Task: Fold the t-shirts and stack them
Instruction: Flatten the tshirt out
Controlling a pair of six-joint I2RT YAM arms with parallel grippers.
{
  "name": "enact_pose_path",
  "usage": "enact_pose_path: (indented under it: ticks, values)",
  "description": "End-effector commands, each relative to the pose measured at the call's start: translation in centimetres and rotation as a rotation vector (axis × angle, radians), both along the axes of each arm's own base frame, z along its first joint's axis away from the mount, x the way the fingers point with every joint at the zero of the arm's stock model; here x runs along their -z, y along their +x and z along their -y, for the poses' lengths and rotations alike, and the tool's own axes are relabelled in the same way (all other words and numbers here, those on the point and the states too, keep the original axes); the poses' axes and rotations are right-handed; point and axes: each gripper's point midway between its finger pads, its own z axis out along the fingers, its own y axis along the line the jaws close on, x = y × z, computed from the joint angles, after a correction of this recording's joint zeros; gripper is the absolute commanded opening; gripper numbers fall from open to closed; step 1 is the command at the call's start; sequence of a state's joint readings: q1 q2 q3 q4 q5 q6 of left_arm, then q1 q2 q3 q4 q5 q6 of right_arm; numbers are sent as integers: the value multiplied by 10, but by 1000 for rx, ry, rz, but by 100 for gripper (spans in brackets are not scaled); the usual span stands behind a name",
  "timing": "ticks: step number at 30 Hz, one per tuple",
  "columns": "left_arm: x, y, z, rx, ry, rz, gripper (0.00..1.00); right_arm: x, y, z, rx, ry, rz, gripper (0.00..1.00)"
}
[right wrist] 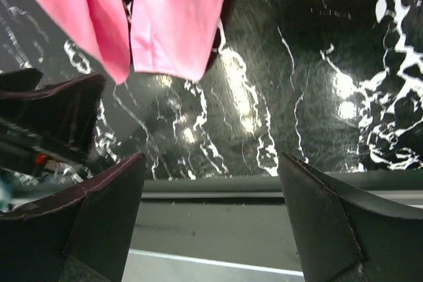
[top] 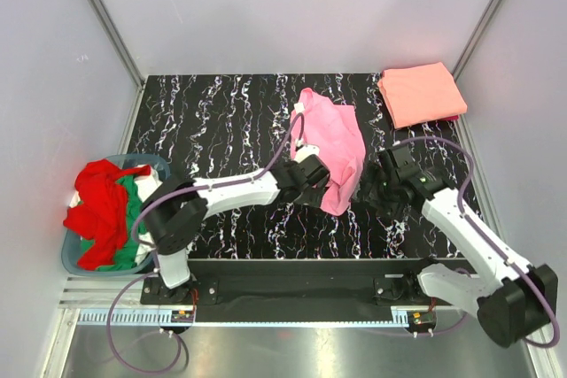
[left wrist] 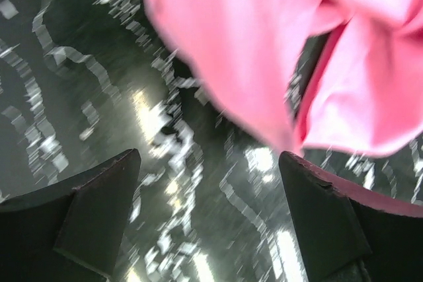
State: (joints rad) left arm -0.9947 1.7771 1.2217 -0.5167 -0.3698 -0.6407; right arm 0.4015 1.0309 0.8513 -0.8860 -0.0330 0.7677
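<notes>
Pink t-shirt [top: 335, 139] sits bunched on the table [top: 221, 112], at one o'clock from my left gripper [left wrist: 208, 160] and eleven o'clock from my right gripper [right wrist: 211, 160], both pairs of fingers [left wrist: 99, 209] spread wide apart, with the folded salmon t-shirt [top: 421, 93] in its one-o'clock corner

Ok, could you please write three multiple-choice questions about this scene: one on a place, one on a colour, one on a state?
1. Where on the table does the folded orange shirt lie?
A near left corner
B far right corner
C middle

2. What colours are the clothes in the basket?
A red and green
B blue and yellow
C black and purple

3. The left hand is:
A shut on cloth
B open and empty
C shut and empty

Answers:
1 B, it lies flat at that corner.
2 A, a red shirt lies over a green shirt.
3 B, it stands wide apart, with the pink shirt beyond it.
</notes>
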Motion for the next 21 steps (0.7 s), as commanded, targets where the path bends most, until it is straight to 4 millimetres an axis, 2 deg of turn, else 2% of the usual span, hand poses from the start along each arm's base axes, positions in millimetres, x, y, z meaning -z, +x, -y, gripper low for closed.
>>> enact_pose_path:
  ticks: [1, 6, 8, 10, 12, 13, 16, 17, 20, 21]
  values:
    - [-14, 22, 38, -15, -134, 61, 93, -15, 25, -1, 54, -66, 84, 89]
    - [-3, 30, 46, -20, -145, 59, 93, -12, 31, -7, 43, -79, 80, 89]
    - [5, 31, 46, -25, -131, 50, 88, -9, 32, -9, 37, -95, 71, 89]
    - [7, 32, 46, -37, -139, 52, 87, -10, 34, -10, 37, -102, 74, 89]
    - [3, 28, 46, -30, -181, 63, 93, -11, 34, -11, 33, -105, 74, 89]
    - [-6, 26, 47, -24, -211, 71, 95, -11, 34, -11, 31, -108, 75, 89]
    - [-5, 27, 43, -31, -194, 77, 97, -10, 35, -11, 35, -110, 77, 89]
    - [-1, 28, 40, -36, -169, 74, 95, -10, 35, -12, 34, -109, 77, 88]
    - [13, 29, 37, -49, -120, 56, 76, -10, 35, -14, 32, -114, 75, 88]
    - [17, 29, 37, -49, -109, 51, 63, -9, 34, -14, 32, -120, 73, 87]
